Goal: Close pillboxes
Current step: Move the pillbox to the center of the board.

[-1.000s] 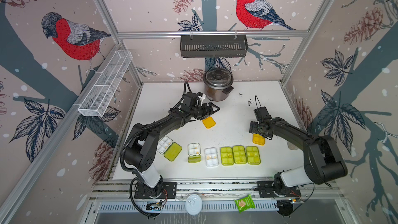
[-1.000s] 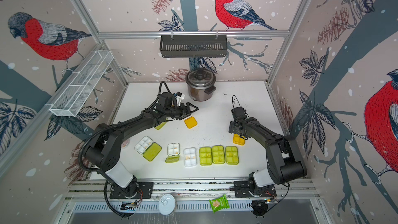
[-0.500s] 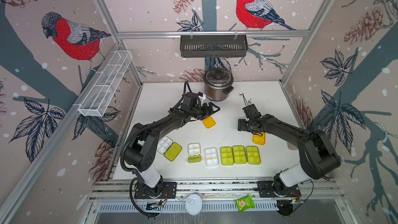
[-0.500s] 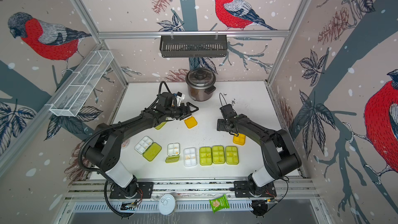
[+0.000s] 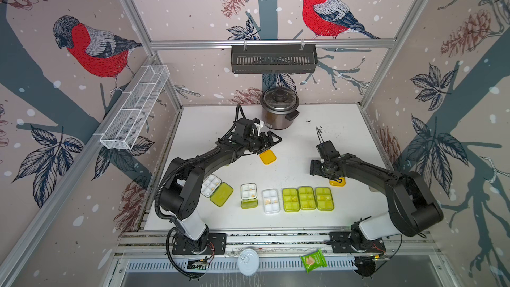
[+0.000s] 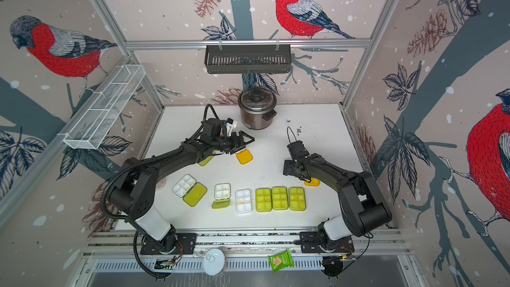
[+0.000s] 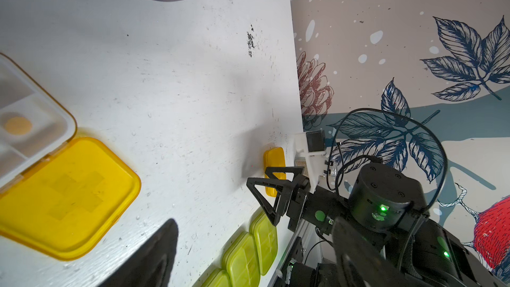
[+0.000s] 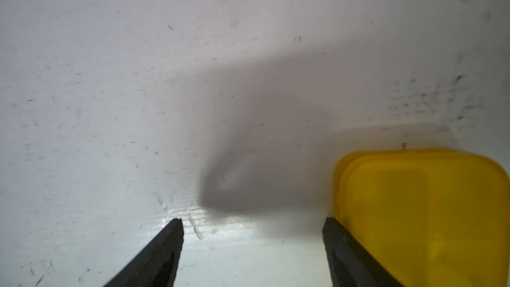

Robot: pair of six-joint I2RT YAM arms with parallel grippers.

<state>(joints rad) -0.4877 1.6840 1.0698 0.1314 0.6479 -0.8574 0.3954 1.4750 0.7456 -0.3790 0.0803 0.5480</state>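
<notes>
Several pillboxes line the table front in both top views: three shut lime ones [image 5: 306,198], a shut clear one [image 5: 270,200], and two open white trays with green lids, one [image 5: 216,190] at the left and one [image 5: 249,196] beside it. An orange-lidded pillbox [image 7: 63,197] lies open, its lid flat, just under my open left gripper [image 5: 274,144]. My right gripper [image 8: 252,222] is open and empty over bare table, with a shut orange pillbox [image 8: 425,216] just outside one finger. Another lime pillbox [image 6: 205,160] is mostly hidden under the left arm.
A rice cooker [image 5: 280,111] stands at the back centre. Above it on the wall hangs a black basket [image 5: 273,59], and a white wire shelf [image 5: 135,106] is on the left wall. A round can lid [image 5: 248,261] and a green snack packet [image 5: 313,260] lie on the front rail.
My right gripper has moved left, off the shut orange pillbox toward the table's middle, and its jaws have narrowed a little. The left arm has not moved.
</notes>
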